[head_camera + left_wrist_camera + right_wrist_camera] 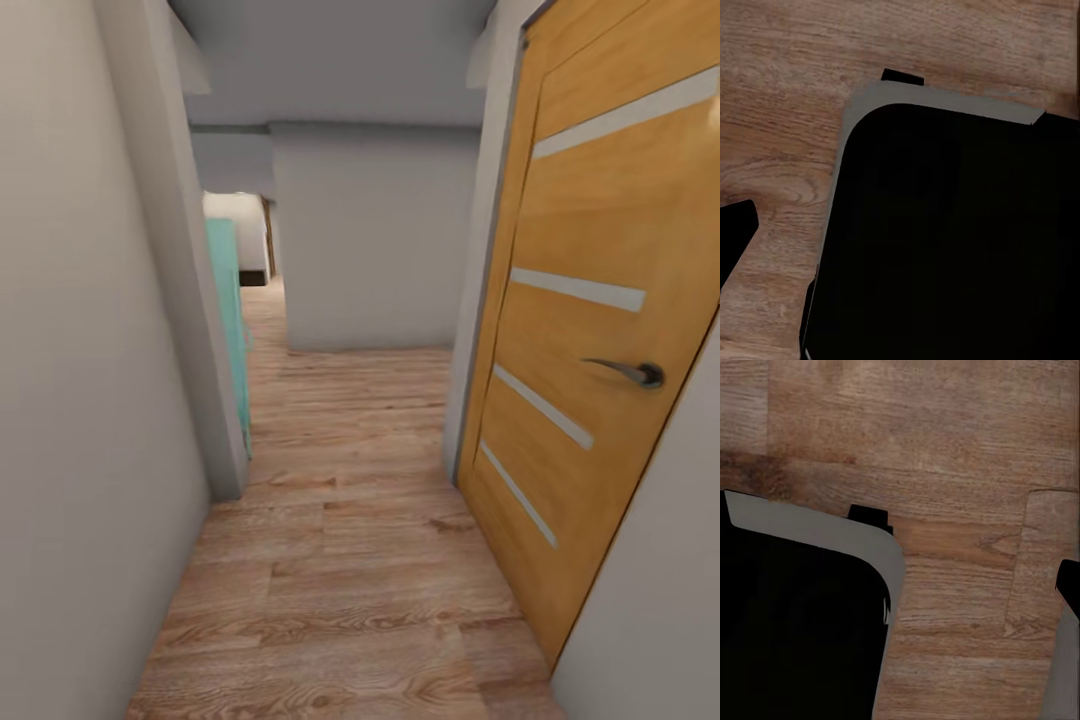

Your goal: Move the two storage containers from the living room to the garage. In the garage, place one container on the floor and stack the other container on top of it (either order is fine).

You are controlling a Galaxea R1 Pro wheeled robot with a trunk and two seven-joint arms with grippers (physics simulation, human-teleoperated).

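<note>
Wood plank flooring runs underfoot down a narrow corridor, an orange door with a metal handle (closed) on the right, a teal panel left, a grey wall beyond. Gripper states cannot be told; the containers' whereabouts likewise.

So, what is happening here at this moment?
The robot is in a narrow hallway with a wood plank floor, between a grey wall and a wooden door with a metal handle. Nothing is being handled. Both wrist cameras look down at the plank floor and the robot's dark base.
</note>
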